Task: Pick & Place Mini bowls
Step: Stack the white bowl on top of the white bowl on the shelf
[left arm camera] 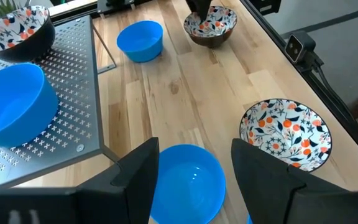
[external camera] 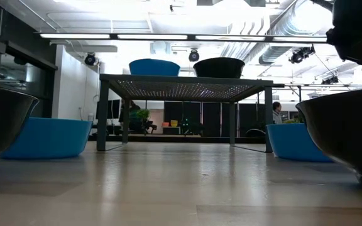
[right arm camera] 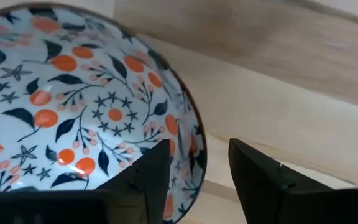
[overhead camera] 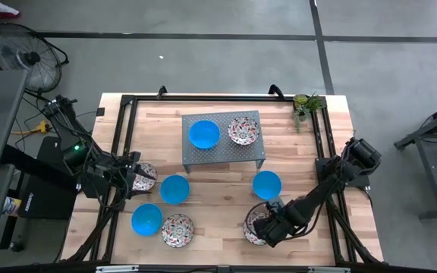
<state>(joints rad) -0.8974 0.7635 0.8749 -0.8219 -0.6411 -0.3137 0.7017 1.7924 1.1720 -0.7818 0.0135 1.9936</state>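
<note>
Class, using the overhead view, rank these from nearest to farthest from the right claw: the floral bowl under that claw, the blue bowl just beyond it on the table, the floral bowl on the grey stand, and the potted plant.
1. Floral bowl at the front, right under the right claw.
2. Blue bowl on the table, just behind the claw.
3. Floral bowl on the grey stand, mid-table.
4. Potted plant, back right corner.

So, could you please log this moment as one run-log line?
right gripper: open, at floral bowl rim | left gripper: open, beside left floral bowl | stand: two bowls
</note>
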